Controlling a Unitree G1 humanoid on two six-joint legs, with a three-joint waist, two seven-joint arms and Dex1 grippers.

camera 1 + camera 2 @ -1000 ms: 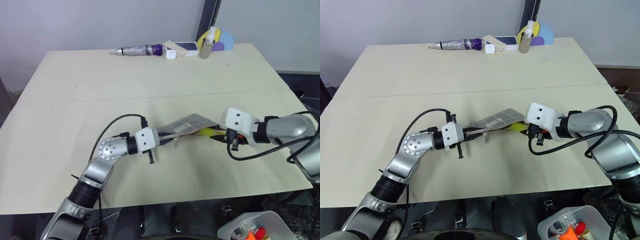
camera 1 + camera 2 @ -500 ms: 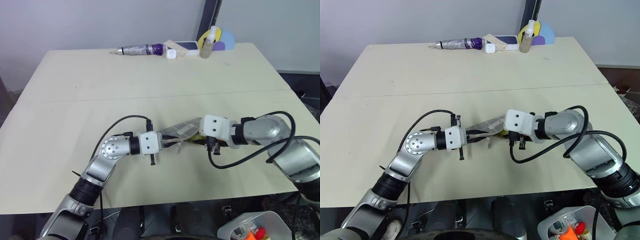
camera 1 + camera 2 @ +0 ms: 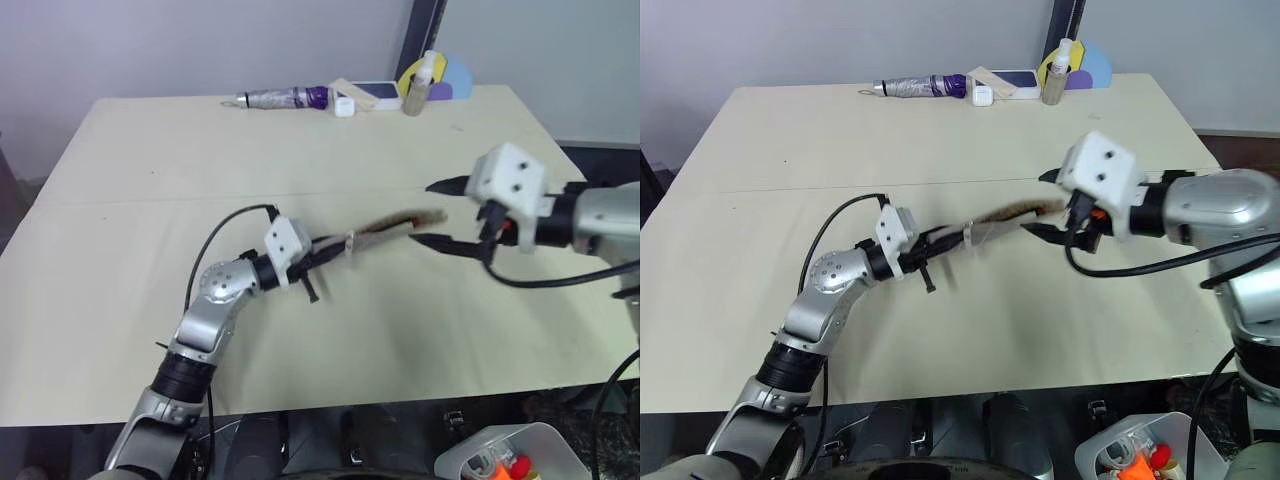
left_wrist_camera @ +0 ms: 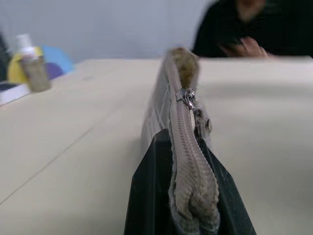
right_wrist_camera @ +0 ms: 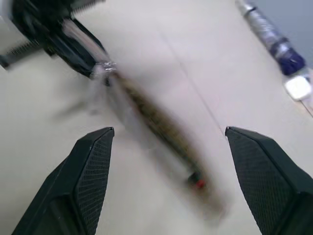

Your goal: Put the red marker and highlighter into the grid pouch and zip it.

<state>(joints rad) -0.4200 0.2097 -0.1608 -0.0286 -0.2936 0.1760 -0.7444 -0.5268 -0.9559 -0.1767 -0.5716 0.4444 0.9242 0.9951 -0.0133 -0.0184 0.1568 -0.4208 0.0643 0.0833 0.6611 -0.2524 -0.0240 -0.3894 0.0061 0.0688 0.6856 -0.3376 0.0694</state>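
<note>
Left gripper clamped on the near end of one grid pouch, held off the table edge-up, long axis running rightward and slightly up toward the right gripper. Grey fabric with thin white grid lines, tan zipper edge on top, silver pull partway along. Right gripper's two fingers spread wide, straddling the pouch's far tip without touching.

pouch looks like soft woven cloth with a coarse fabric zipper tape and a shiny little metal pull, table is matt pale wood-ish board, gripper fingers are matt black plastic with textured pads
</note>
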